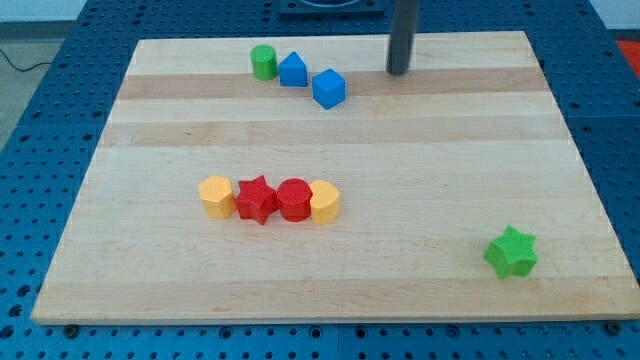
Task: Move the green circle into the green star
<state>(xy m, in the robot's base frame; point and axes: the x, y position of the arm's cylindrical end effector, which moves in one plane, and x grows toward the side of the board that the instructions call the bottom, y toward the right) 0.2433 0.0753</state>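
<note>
The green circle (263, 62), a short green cylinder, stands near the view's top, left of centre, touching a blue block. The green star (511, 252) sits far off at the view's bottom right. My tip (398, 72) is at the view's top, right of centre, well to the right of the green circle and clear of every block.
A blue pentagon-like block (292, 70) touches the green circle's right side; a blue cube (328, 88) sits just right of it. A row stands left of centre: yellow hexagon (216, 196), red star (256, 199), red circle (294, 199), yellow block (324, 202). The wooden board (420, 160) lies on a blue perforated table.
</note>
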